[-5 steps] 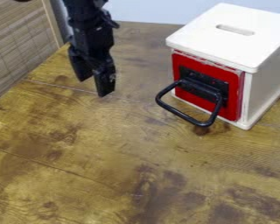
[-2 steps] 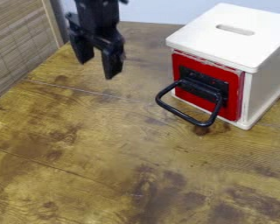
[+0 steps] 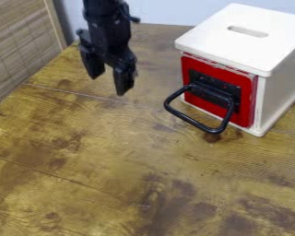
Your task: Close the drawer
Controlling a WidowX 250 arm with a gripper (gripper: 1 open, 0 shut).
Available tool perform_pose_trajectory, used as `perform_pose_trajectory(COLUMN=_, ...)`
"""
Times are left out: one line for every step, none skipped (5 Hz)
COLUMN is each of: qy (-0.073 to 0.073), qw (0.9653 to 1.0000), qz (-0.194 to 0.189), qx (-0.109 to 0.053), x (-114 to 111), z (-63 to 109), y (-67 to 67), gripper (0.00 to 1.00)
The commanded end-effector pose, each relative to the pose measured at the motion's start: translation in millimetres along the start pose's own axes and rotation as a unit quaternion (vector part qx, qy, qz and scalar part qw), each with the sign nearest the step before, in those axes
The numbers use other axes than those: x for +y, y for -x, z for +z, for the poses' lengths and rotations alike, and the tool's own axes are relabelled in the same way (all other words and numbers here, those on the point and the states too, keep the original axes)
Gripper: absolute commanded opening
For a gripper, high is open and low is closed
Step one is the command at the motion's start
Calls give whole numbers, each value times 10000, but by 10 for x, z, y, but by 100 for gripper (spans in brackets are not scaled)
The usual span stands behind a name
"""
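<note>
Camera view: robot arm at the upper left, above the wooden table (image 3: 113, 166)
Gripper (image 3: 108, 81): fingers pointing down, spread wide, nothing between them, well apart from the drawer
Drawer (image 3: 192, 66): red front in the white box (image 3: 242, 32), at the upper right; its contents cannot be seen
Handle (image 3: 175, 109): black loop, sticking out toward the lower left
Box top: slot (image 3: 249, 31) cut through

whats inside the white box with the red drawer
The inside of the white box cannot be seen: the red drawer front covers its near side, and the slot on top is too small in the picture to show any contents.
</note>
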State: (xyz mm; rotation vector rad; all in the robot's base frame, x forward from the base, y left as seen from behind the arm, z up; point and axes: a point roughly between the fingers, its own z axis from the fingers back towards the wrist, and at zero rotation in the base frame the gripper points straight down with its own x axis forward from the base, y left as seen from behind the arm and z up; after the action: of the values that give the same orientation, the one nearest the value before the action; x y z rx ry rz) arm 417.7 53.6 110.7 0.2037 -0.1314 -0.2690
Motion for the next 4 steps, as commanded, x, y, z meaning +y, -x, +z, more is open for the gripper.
perform_pose_trajectory(qy=-202, qw=9991, qz=155, qx=-332, x=165, z=225, y=39, gripper=0)
perform_pose_trajectory(qy=-277, qw=9984, qz=105, qx=-475, x=274, z=361, y=111, gripper=100)
perform_pose_trajectory(qy=-290, qw=9977, qz=-10, qx=-610, x=337, z=509, y=159, gripper=100)
perform_pose_trajectory(qy=-426, qw=9972, qz=328, qx=-522, x=361, z=576, y=85, gripper=100)
